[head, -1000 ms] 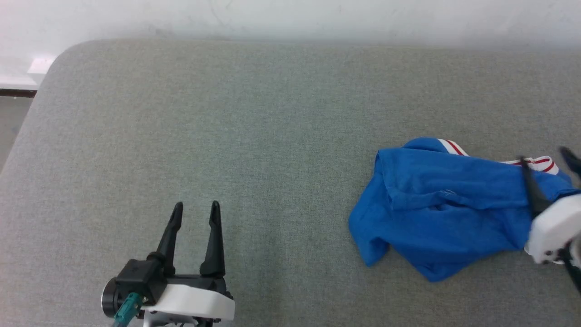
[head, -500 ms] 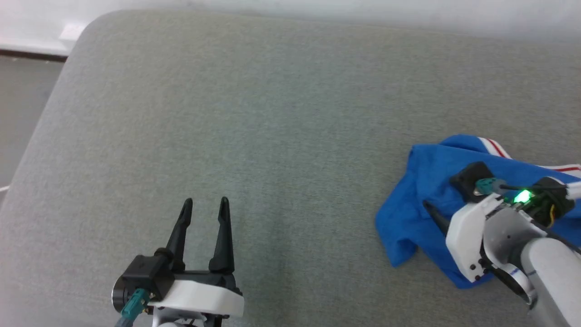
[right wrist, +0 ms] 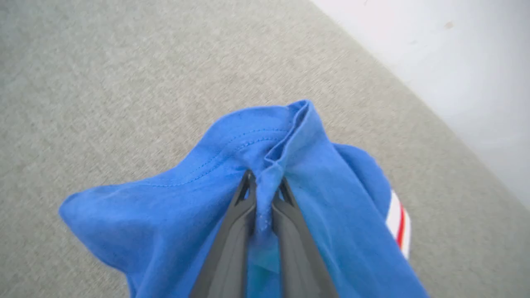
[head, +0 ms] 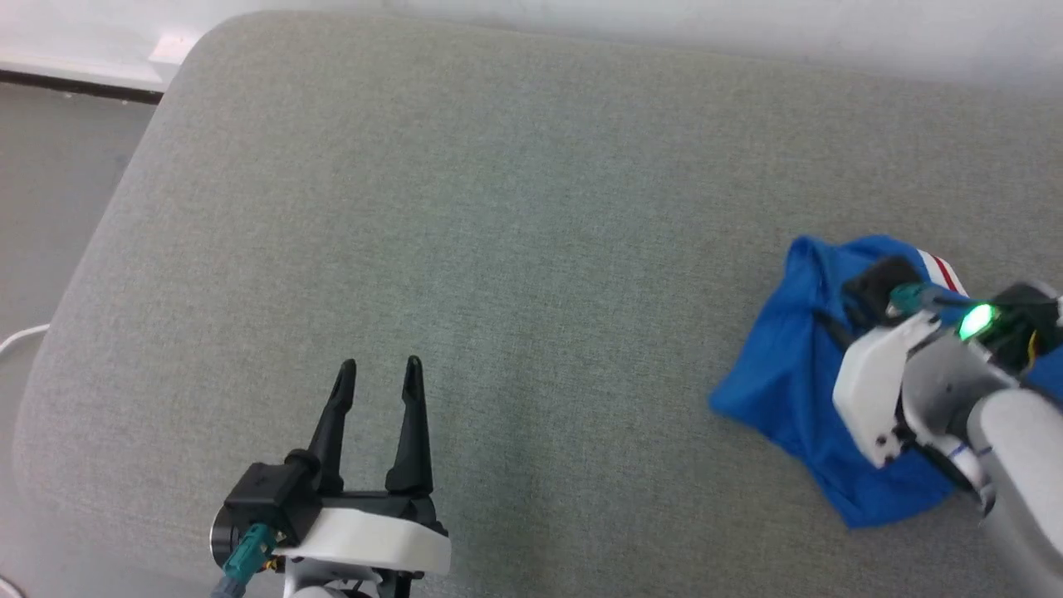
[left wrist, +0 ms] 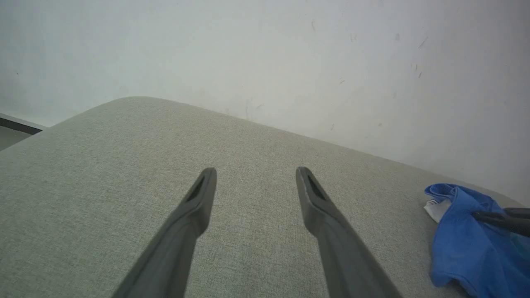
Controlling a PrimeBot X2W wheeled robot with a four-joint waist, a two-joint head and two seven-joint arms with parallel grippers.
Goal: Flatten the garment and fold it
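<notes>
1. The royal-blue short-sleeved jersey T-shirt is lying in a crumpled heap on the grey woven cushion top. It is sitting far over on the robot's right side.
2. The right gripper is pinching a raised fold of the blue cloth. Its two dark fingers are squeezing almost together, with the cloth between them.
3. The left gripper is hovering well apart from the shirt. Its fingers are spreading wide and holding nothing.
4. I think the robot is getting hold of the shirt so it can pull it out flat. To do this well, the pinch should be catching a thin edge, not a fat bunch. Lifting slowly and pulling toward the bare middle of the cushion should help. Then the left gripper can take a second edge, so both can stretch the cloth.
5. In the head view the heap is looking longer from left to right, leaning a little. The red-and-white striped trim is peeking out at the far end. The shirt is too bunched up to tell where the collar is pointing.
</notes>
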